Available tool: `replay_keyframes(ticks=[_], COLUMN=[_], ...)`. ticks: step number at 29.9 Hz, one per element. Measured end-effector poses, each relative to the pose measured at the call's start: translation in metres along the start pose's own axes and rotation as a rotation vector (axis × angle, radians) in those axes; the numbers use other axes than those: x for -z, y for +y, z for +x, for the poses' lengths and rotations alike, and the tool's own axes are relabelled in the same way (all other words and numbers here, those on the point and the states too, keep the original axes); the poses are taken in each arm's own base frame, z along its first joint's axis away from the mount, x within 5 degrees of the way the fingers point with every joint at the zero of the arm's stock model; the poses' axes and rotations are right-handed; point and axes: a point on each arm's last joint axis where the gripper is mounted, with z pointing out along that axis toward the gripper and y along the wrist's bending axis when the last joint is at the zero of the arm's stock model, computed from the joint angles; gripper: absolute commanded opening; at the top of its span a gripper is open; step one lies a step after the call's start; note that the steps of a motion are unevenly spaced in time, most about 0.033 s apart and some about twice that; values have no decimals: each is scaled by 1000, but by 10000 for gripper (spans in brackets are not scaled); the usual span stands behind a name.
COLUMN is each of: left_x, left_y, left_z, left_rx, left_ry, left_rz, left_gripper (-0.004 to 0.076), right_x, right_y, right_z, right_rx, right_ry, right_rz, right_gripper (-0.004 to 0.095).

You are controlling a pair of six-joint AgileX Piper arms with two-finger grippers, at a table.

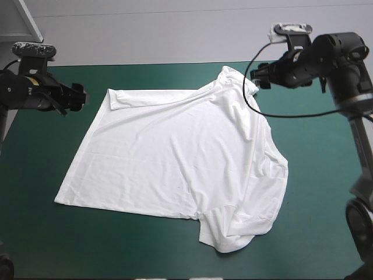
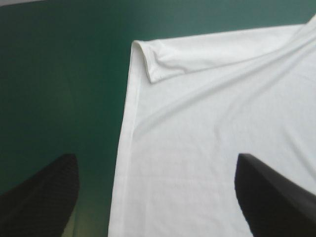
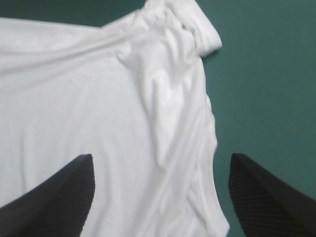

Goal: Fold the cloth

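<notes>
The white T-shirt lies spread on the teal-green table, smooth on its left half and wrinkled along its right side. The hem is folded over at the far left corner, and the far right corner is bunched up. My left gripper hovers just off the shirt's far left corner. It stands open over the shirt's left edge. My right gripper hovers at the far right corner, open above the wrinkled cloth. Neither holds anything.
Bare teal-green cover runs in a wide strip in front of the shirt, with more to its left and right. The table's far edge passes close behind the shirt's far corners.
</notes>
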Motion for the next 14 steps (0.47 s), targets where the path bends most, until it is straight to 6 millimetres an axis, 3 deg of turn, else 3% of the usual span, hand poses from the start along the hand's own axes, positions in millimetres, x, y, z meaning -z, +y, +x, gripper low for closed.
replay_keyframes(ticks=[4,8,12,14], left_x=[15,12,5,3], left_y=[-4,-9,-13,-16], left_z=[28,66,105,122], left_rx=[20,49,72,83], left_ry=[50,127,180,189], left_rz=[6,14,18,26], left_gripper=[618,618,618,618], right_x=[20,27,25,14], right_y=[-4,-7,-12,-16], right_z=[53,99,138,155], right_rx=[3,-3,2,2], right_ry=[103,188,267,315], right_rz=[40,48,79,99], right_gripper=[695,695,695,695])
